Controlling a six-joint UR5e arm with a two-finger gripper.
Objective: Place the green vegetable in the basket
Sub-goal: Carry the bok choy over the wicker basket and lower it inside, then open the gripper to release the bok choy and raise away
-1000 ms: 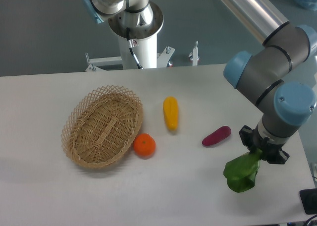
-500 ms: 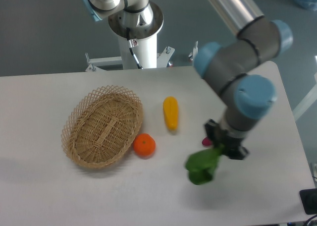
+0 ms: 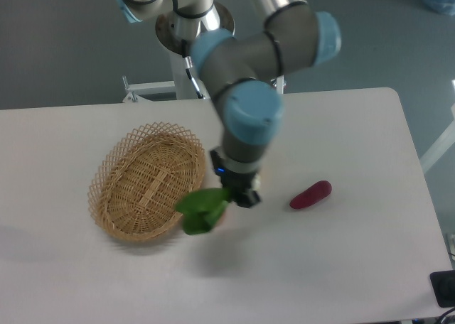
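The green vegetable (image 3: 199,209) hangs in the air, dark green and leafy, with my gripper (image 3: 229,192) shut on its upper end. It is held just over the right front rim of the basket (image 3: 146,180), an oval tan wicker basket on the left half of the table. The leaves overlap the rim's edge in this view; I see nothing inside the basket. My arm reaches down from the top of the frame and hides the table just right of the basket.
A purple-red oblong vegetable (image 3: 311,195) lies on the table to the right of the gripper. The robot's base column (image 3: 192,61) stands behind the table's far edge. A dark object (image 3: 443,288) sits at the lower right corner.
The arm has swung left across the table, carrying the green vegetable from the right front area to the basket's right rim. The yellow vegetable and the orange are now hidden behind the arm.
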